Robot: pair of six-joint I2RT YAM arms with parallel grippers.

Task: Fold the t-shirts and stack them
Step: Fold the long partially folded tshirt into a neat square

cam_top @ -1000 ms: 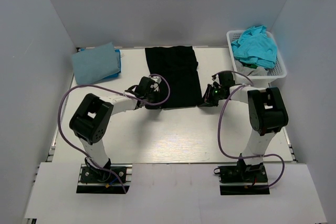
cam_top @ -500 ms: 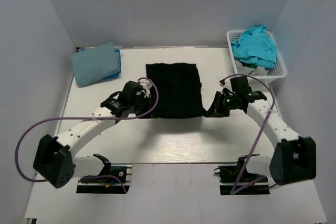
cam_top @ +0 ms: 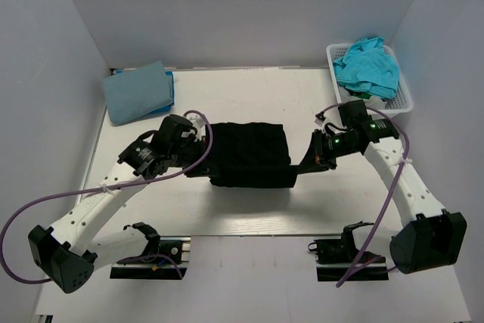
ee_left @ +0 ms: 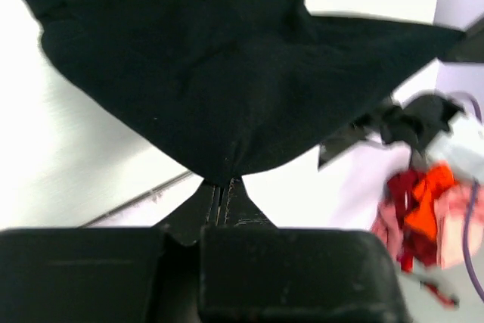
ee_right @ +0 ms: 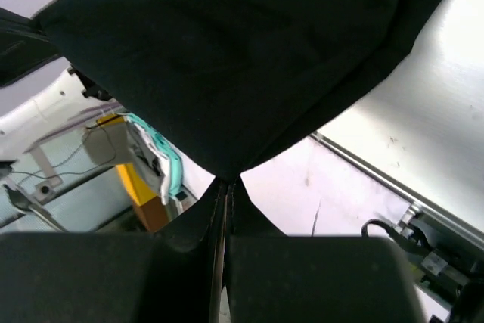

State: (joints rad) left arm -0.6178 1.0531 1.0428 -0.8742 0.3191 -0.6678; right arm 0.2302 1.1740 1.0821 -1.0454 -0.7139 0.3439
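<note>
The black t-shirt (cam_top: 249, 155) spans sideways between the left claw (cam_top: 201, 163) and the right claw (cam_top: 304, 164), each pinched tight on one end, its long axis running claw to claw.

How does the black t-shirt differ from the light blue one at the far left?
The black t-shirt is dark and mid-table; the light blue t-shirt is pale, in the far left corner. The left gripper and right gripper pinch the black t-shirt at opposite ends; nothing touches the light blue t-shirt, which looks folded. Both are outside the basket.
</note>
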